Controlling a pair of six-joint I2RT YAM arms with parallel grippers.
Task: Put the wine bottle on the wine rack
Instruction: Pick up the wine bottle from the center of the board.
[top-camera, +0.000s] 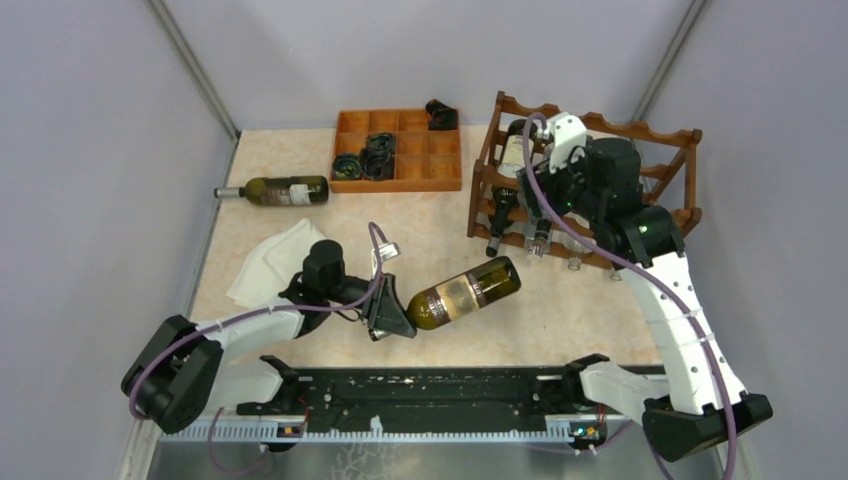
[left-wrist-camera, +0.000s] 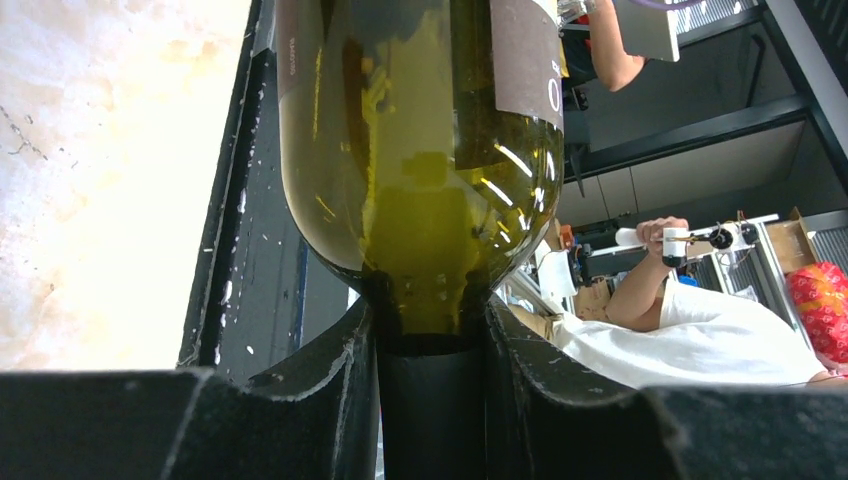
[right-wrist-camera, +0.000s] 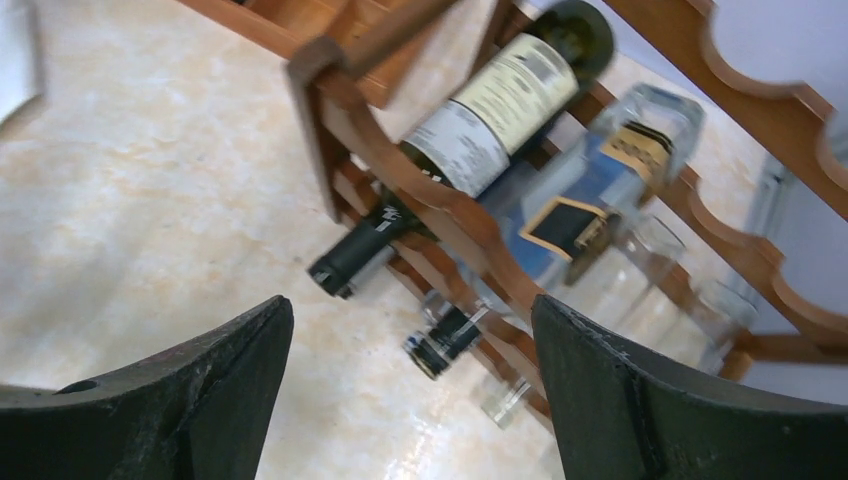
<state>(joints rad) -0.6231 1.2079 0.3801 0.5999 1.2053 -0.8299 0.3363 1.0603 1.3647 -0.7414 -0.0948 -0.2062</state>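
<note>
Where light passes, the wine bottle (top-camera: 465, 292) (pale-labelled) shows olive-green.

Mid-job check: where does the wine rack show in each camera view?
Top external: the wine rack stands upper right, near the back wall.
Left wrist: not in it.
Right wrist: the wine rack runs diagonally across the upper right.
Shared landmark: the white-labelled bottle lying at the rack's left end.
</note>
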